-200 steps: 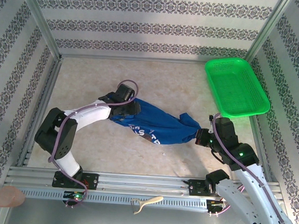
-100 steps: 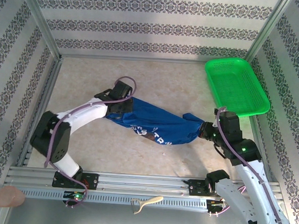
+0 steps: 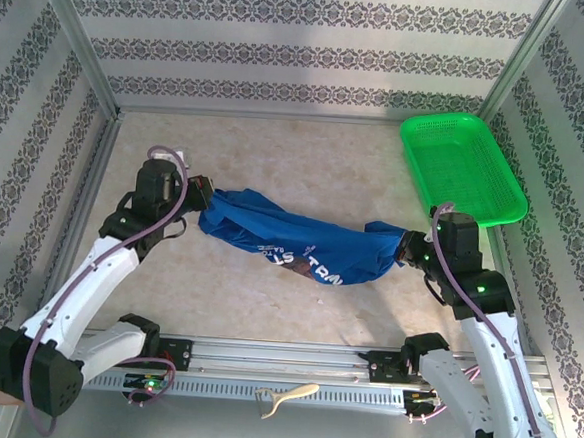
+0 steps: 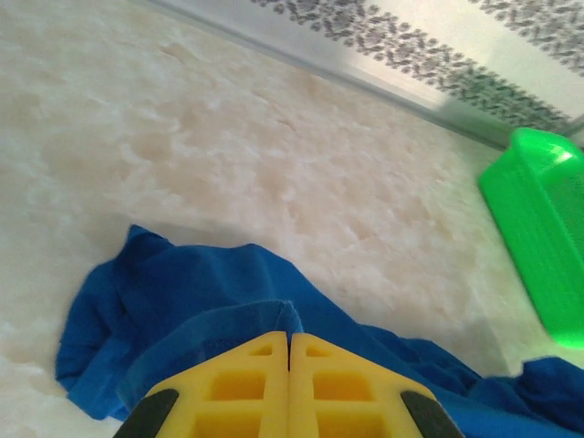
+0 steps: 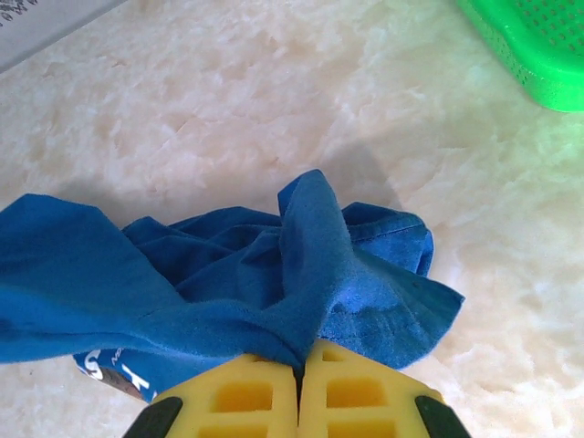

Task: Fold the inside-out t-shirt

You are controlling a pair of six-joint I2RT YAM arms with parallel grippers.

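Nearest you, both pairs of yellow fingers were pressed together on cloth. The left gripper pinched a hemmed edge at the left end of the t-shirt, and the right gripper pinched a gathered fold at its right end. The shirt was strung between them as a bunched, twisted band across the middle of the table. You should have judged it light, limp and non-slippery: matte royal-blue cotton knit that creases and drapes, holds no shape of its own and sags wherever it is unsupported. Its pale lettering showed on the near side, crumpled. A grip on a hem or seam looked the soundest choice, since doubled fabric gives the pads something to bite, whereas a loose single layer would likely slide or drag more cloth along. The tabletop beyond was smooth, mottled, stone-like beige. Further off, at the right rear corner, sat a rigid green plastic mesh basket, well apart from the shirt.
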